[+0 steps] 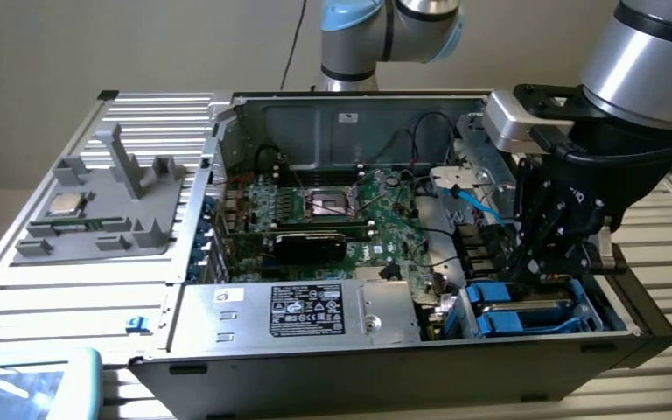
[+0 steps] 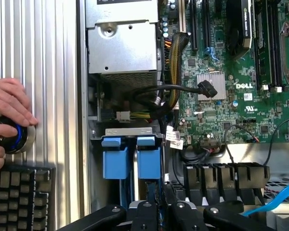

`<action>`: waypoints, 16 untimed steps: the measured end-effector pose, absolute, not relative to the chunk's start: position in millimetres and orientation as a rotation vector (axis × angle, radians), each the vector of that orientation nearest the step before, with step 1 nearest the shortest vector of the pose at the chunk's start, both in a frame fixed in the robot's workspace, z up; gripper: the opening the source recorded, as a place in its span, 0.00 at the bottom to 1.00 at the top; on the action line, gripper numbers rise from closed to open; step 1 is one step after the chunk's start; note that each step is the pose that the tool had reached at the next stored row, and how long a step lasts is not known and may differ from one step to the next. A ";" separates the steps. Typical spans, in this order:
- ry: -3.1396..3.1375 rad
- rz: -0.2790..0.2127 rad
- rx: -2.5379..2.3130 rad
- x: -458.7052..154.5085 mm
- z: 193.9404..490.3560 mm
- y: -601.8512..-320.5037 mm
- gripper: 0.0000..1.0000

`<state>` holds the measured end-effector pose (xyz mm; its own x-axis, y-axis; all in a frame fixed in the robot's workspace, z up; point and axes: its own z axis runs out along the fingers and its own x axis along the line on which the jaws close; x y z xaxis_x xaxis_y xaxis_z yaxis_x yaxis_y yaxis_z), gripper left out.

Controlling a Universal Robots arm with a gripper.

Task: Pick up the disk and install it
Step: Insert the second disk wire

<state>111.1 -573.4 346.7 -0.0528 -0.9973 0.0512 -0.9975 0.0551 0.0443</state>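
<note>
The disk (image 2: 149,163) stands on edge in the drive bay at the case's front corner. Its bright blue carrier shows beside a second blue carrier (image 2: 114,159). My gripper (image 2: 156,195) reaches down into that bay, its black fingers drawn close together on the disk's edge. In the exterior view the gripper (image 1: 531,278) hangs low over the blue carriers (image 1: 523,306) at the exterior view's right. The disk's body is mostly hidden inside the bay.
A silver power supply (image 1: 301,311) with a black label sits beside the bay. The motherboard (image 1: 336,219) and a loose blue cable (image 1: 476,206) lie deeper in the case. A grey fixture (image 1: 102,210) holds a small chip. A person's hand (image 2: 7,103) rests on a knob above a keyboard (image 2: 19,197).
</note>
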 end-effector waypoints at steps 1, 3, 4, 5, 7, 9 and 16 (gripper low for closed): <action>-2.231 0.003 2.117 110.7 346.5 -573.9 0.16; -2.227 0.000 2.125 110.0 346.3 -575.2 0.16; -2.222 -0.001 2.131 110.0 346.3 -575.7 0.16; -2.217 -0.002 2.137 110.0 346.3 -576.2 0.16; -2.208 -0.003 2.151 110.0 346.2 -577.1 0.16; -2.200 -0.002 2.162 109.9 346.1 -577.7 0.16; -2.204 -0.006 2.170 110.0 343.8 -577.9 0.16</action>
<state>110.0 -577.9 343.8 -0.0152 -0.9994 0.0315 -0.9992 0.0164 0.0369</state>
